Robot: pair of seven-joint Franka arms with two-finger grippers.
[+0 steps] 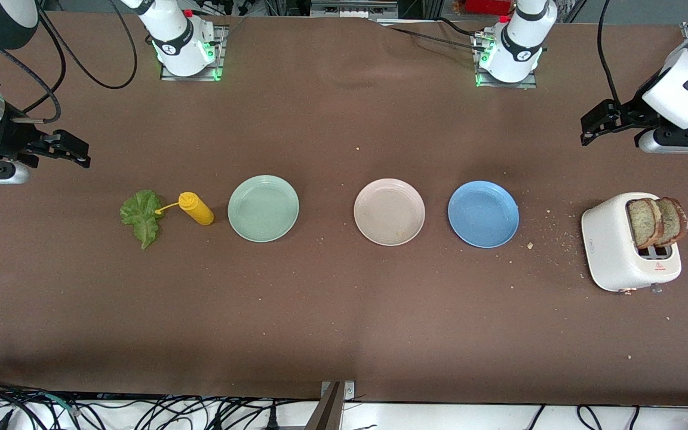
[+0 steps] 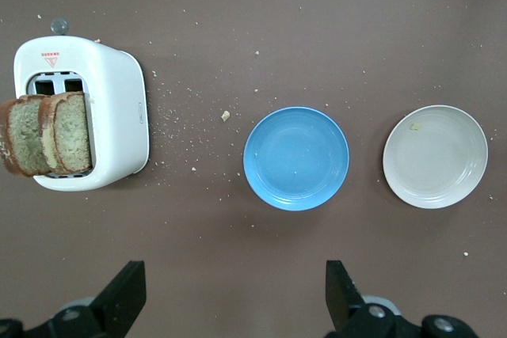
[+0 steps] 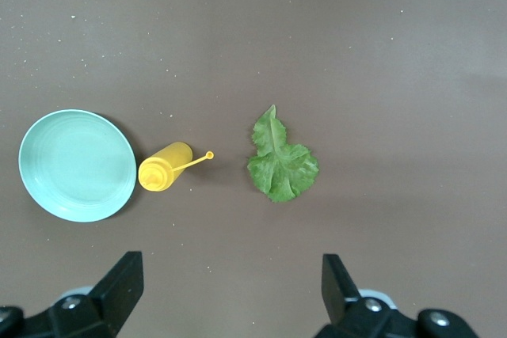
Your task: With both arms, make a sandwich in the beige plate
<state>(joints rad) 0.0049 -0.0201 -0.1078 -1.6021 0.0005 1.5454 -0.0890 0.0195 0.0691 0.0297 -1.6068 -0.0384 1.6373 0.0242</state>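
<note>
Awaiting the first pick: nothing has been placed, and the beige plate (image 1: 389,211) sits bare at mid-counter between the green plate (image 1: 263,208) and the blue plate (image 1: 483,214).

Left gripper (image 1: 596,126) hangs over the counter at the left arm's end, fingers (image 2: 127,297) apart, holding nothing. Right gripper (image 1: 72,150) hangs over the right arm's end, fingers (image 3: 123,284) likewise apart and empty.

Two bread slices (image 1: 656,221) stand upright in the toaster (image 1: 629,242), leaning close against one another. The lettuce (image 1: 142,217) lies flat on the counter, with the nozzle of a yellow bottle (image 1: 196,208), standing upright, pointing toward the leaf. Crumbs (image 1: 550,233) are scattered between the blue plate and the toaster.

Risks noted:
- Slices stand pressed together; a grasp from above may catch both or wedge between them, and could lift or tip the toaster if a slice binds in its slot.
- Lettuce is thin and flat on the counter; the fingers may close on nothing or tear the leaf. The bottle nozzle alongside may be knocked and the bottle tipped over toward the green plate.
- Three like-shaped plates stand in a row; a placement drifting sideways would land on the blue one, just beside the target.
- Both arms must reach the middle plate; simultaneous approach invites collision.
</note>
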